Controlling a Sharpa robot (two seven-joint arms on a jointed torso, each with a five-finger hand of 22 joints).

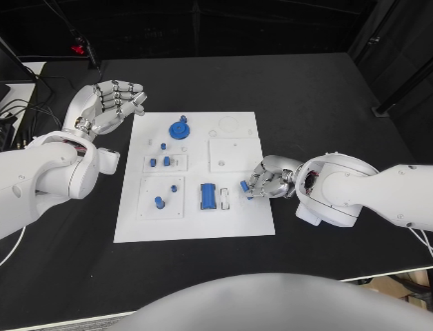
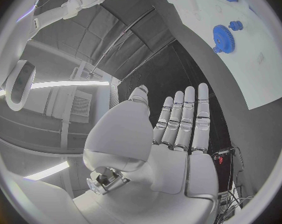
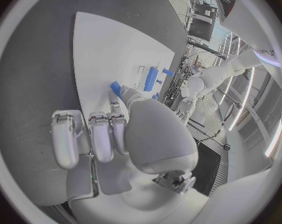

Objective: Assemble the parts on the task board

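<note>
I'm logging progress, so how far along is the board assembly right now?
Early to midway, by the look of it. A blue gear already sits on the white board, and small blue pegs stand in its left panels. The right hand pinches a small blue piece at the board's right edge. A long blue block still lies loose. The left hand hovers empty.

the white task board lies in the middle of the black counter. the left hand hovers off the board's far left corner, fingers spread and holding nothing. the right hand sits at the board's right edge, pinching a small blue part just beside a white slot. on the board — a blue gear near the far end, two short blue pegs on a square plate, and a long blue bar nearer the middle.
</note>
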